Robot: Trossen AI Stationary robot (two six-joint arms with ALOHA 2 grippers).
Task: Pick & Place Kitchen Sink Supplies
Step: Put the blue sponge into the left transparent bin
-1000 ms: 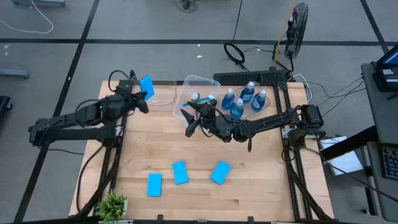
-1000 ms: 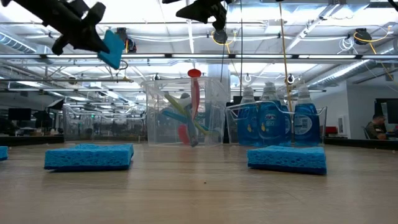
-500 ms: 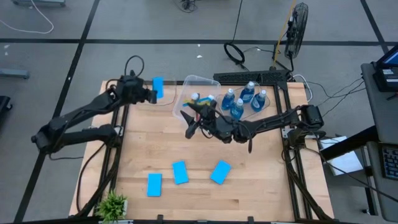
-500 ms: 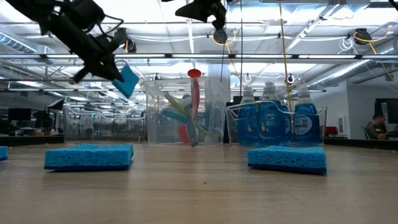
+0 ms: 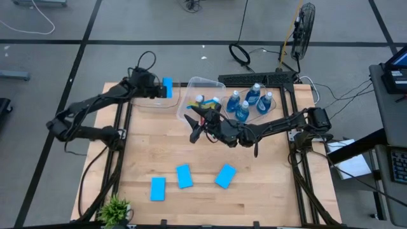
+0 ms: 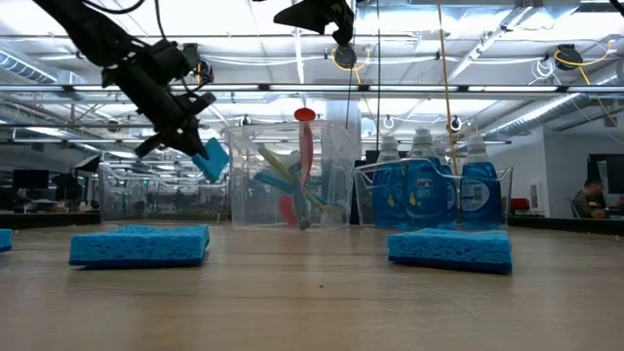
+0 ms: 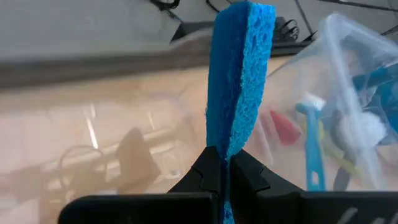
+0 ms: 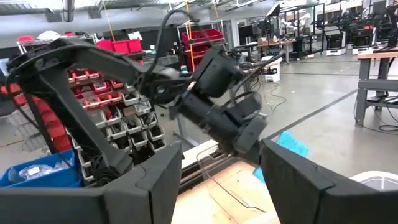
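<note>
Left gripper clamped on sponge, airborne

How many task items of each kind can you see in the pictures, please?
Sponges: 4, three flat on the table, one in the left hand
Bottles of blue liquid: 4, in one tub
Brushes: about 4, in another tub, partly overlapped
Total: about 12

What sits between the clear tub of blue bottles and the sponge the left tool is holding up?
In the high view, the clear plastic tub of long-handled brushes lies between the tub of blue-liquid bottles and the flat bright-blue sponge in the left tool.
</note>
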